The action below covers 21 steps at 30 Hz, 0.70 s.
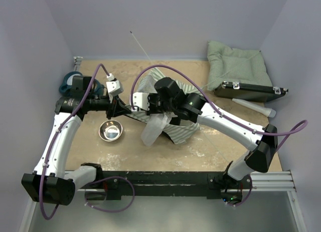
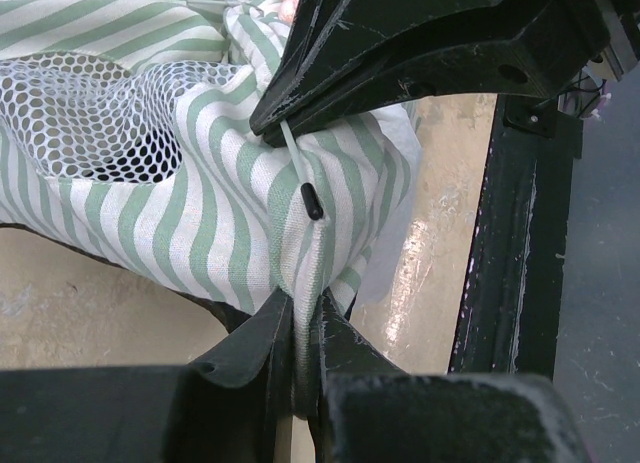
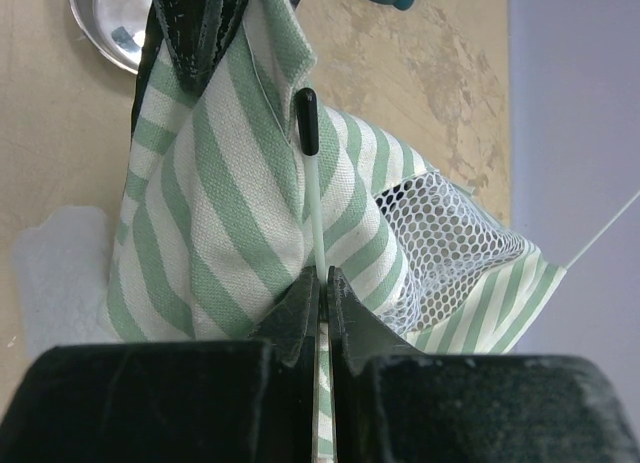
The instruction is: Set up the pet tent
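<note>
The pet tent [image 1: 173, 123] lies crumpled mid-table, green-and-white striped with a white flap [image 1: 153, 129]. My left gripper [image 1: 122, 108] is shut on a corner fold of its striped fabric [image 2: 305, 283]. My right gripper [image 1: 144, 102] faces it from the right and is shut on a thin white pole [image 3: 317, 218] with a black tip [image 3: 306, 118]. The tip lies against the fabric just short of the left fingers [image 3: 195, 23]. In the left wrist view the right fingers [image 2: 400, 53] hold the pole with its tip [image 2: 312, 201] on the cloth. A mesh panel [image 3: 440, 243] shows beside it.
A steel bowl [image 1: 111, 130] sits just left of the tent. A teal object [image 1: 69, 82] is at the far left. A green quilted cushion [image 1: 235, 64], a black case [image 1: 248, 90] and a white tube [image 1: 254, 107] lie at the back right. A thin pole [image 1: 139, 44] rises toward the back wall.
</note>
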Motion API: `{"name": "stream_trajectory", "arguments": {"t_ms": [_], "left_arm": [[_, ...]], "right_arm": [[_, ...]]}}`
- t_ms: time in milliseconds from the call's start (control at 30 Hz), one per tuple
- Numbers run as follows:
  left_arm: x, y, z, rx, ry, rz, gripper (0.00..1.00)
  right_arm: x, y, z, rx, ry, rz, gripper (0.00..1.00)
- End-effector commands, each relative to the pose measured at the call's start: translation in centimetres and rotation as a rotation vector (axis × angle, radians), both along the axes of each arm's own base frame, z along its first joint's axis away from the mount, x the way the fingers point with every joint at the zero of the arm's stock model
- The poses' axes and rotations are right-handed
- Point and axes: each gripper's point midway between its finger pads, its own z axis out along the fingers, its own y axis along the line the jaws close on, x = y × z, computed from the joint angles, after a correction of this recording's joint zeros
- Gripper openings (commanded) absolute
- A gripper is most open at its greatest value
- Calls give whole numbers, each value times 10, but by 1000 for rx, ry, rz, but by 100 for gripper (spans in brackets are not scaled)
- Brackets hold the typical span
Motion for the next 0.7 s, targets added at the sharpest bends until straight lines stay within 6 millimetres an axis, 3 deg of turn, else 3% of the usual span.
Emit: {"name": "stream_trajectory", "arguments": {"t_ms": [0, 667], "left_arm": [[4, 0, 5, -23, -20, 0, 0], [3, -2, 7, -33, -17, -10, 0]], "right_arm": [[-6, -6, 34, 80, -5, -13, 0], [-7, -8, 21, 40, -3, 5, 0]]}}
